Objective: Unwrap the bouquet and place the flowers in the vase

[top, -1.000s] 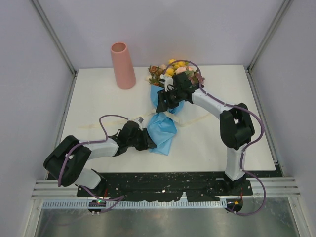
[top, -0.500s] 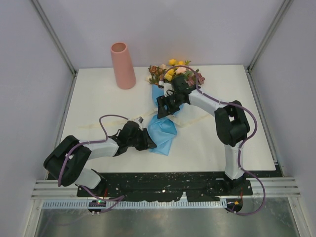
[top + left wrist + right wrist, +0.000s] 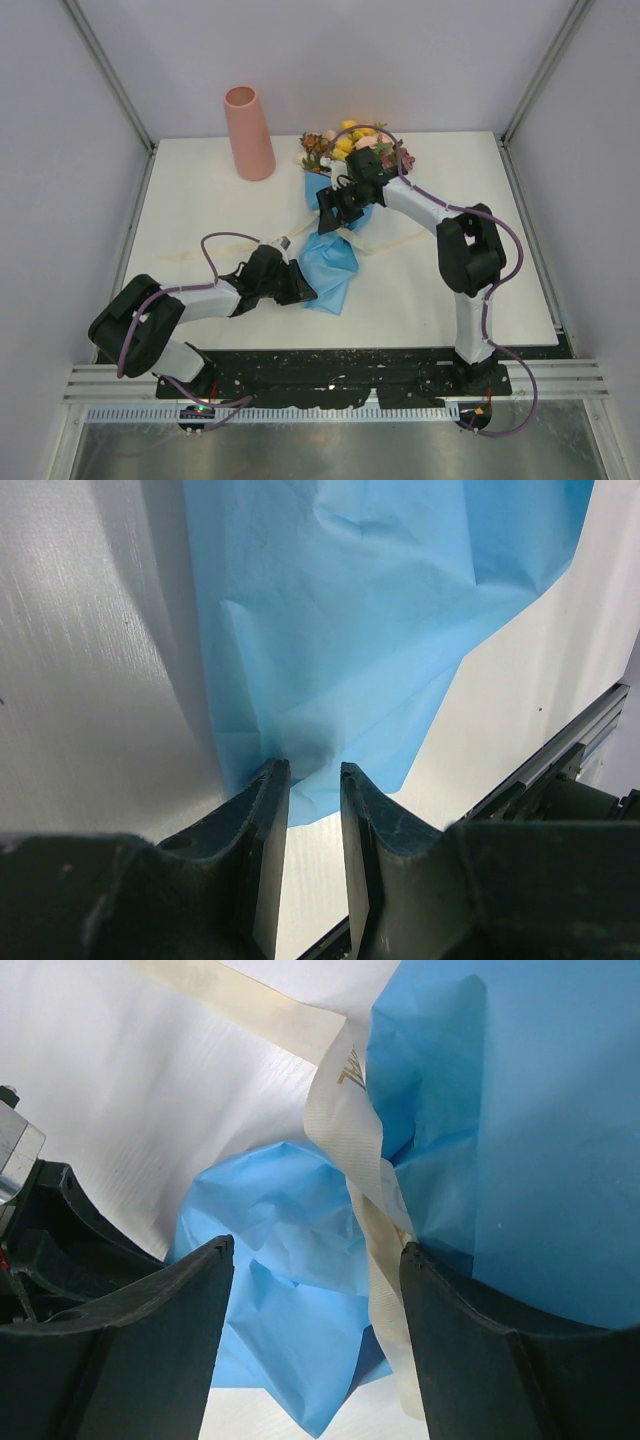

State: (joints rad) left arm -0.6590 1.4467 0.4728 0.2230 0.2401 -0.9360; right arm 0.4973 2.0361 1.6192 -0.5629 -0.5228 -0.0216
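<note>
While the left gripper [image 3: 312, 772] rests part open on the blue paper [image 3: 350, 610], the right gripper [image 3: 315, 1250] hangs open over the ribbon [image 3: 345, 1130]. The unwrapping is not finished, and I think the next move is to grip that ribbon.

A lab test cell: plain grey panels [image 3: 400, 60] and aluminium posts [image 3: 112, 75] enclose a white table [image 3: 200, 210].

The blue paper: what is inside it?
Flower heads stick out of the blue paper at its far end. Their stems cannot be seen: the paper and the right gripper cover them.
</note>
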